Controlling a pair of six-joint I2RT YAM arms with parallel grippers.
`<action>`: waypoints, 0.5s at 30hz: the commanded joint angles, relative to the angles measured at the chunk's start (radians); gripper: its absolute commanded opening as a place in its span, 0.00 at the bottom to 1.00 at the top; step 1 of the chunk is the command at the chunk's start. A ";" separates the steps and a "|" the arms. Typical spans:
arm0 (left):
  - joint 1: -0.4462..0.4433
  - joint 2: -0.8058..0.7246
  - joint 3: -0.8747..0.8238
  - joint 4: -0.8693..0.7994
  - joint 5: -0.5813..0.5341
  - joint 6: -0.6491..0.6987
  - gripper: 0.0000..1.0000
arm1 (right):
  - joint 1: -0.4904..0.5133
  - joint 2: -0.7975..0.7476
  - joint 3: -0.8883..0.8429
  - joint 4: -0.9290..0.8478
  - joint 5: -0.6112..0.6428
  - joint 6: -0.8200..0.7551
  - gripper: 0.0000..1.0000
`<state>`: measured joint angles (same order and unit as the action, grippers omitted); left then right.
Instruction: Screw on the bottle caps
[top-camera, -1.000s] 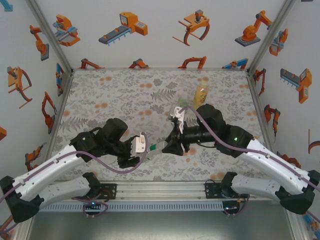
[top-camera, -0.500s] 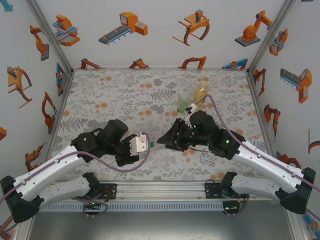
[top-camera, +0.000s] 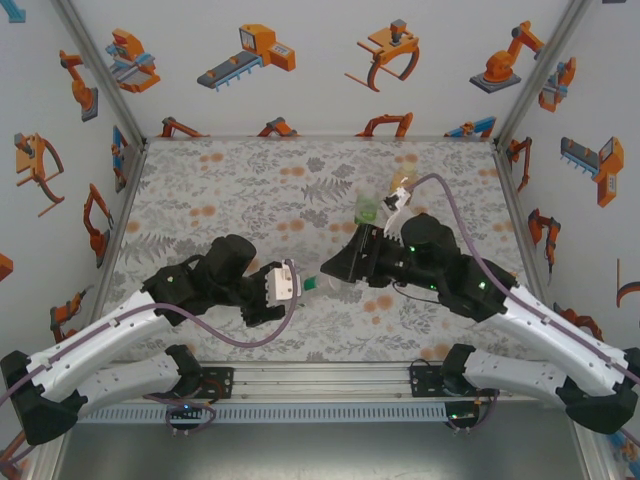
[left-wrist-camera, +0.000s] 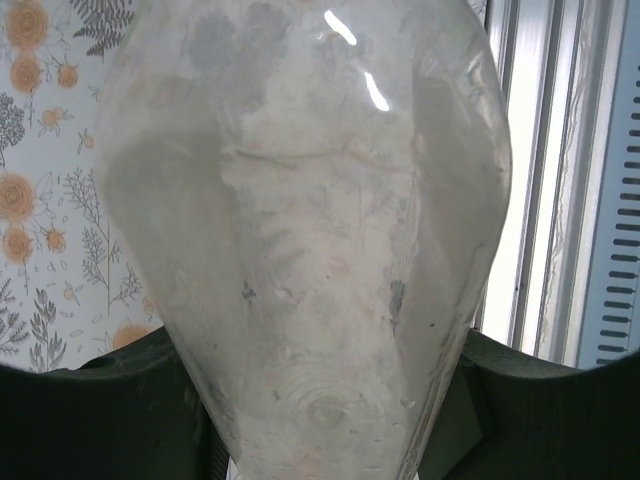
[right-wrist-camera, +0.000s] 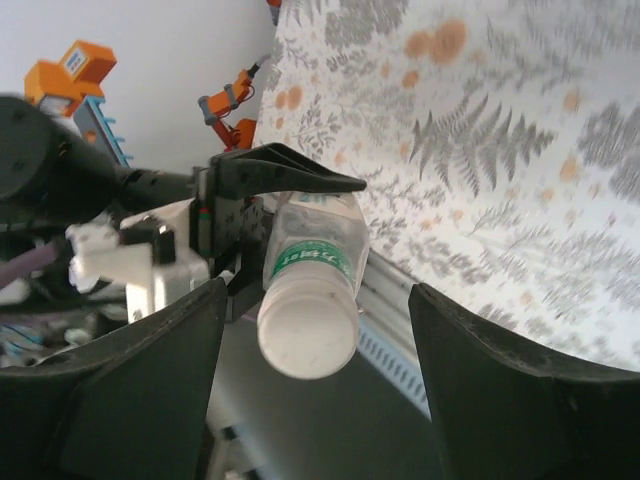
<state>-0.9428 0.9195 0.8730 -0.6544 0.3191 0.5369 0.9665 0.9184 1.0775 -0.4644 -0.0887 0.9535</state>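
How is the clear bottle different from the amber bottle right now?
The clear bottle lies sideways, gripped in the left tool above the table; the amber bottle stands upright on it at the back. The clear bottle is colourless; the amber bottle is yellow-tinted. Both are small see-through bottles.

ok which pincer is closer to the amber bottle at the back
Right. The right pincer is open in front of the amber bottle, slightly left. The left pincer, shut on the clear bottle, is farther away to the left.
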 joint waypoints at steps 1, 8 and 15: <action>-0.005 -0.013 0.015 0.031 0.049 0.017 0.00 | 0.001 -0.041 0.039 0.039 -0.028 -0.358 0.67; -0.005 -0.014 0.018 0.031 0.068 0.019 0.00 | 0.001 -0.057 0.080 0.005 -0.374 -0.993 0.66; -0.006 -0.015 0.025 0.027 0.096 0.034 0.00 | 0.001 0.012 0.177 -0.184 -0.560 -1.474 0.65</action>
<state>-0.9432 0.9192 0.8730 -0.6426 0.3706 0.5438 0.9665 0.9100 1.2140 -0.5594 -0.5343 -0.2230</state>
